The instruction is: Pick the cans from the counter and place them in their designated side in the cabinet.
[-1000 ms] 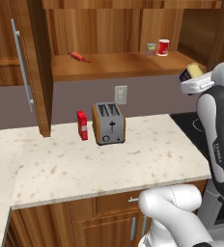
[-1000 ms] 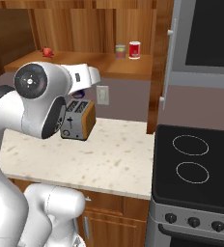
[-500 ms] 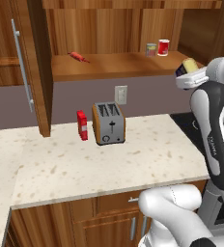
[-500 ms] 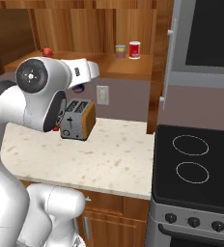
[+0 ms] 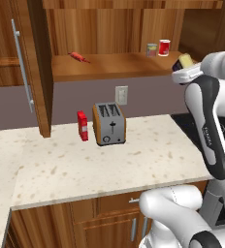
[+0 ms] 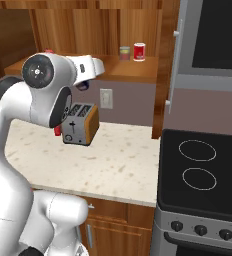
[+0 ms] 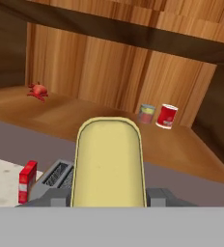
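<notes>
1. The cabinet is the biggest thing here: brown wood, its door swung out with a long metal handle, and a broad shelf open to the front. It is stiff and fixed, so a can may be set on the shelf without it giving.

2. The desk is beige speckled stone. A toaster and a flat red carton stand on it near the wall; neither belongs to the job.

3. The pincer is raised beside the shelf's right end. Its fingers show in the hand view on either side of the load, and the yellow-topped can sits right between them, so I judge it pinched there. The same can shows as a yellow top from the left and a dark blue patch under the hand from the right.

4. That can looks squat, rigid and light. Its smooth side may slip, so a hold across the middle of the body, well below the rim, seems safest. It should take a firm squeeze without denting.

5. The grey-green can stands on the shelf, at the back right, just beside a red can. They are close enough that setting the held can down carelessly could knock either over.

6. A small red thing, too small to name, lies at the shelf's far left.
</notes>
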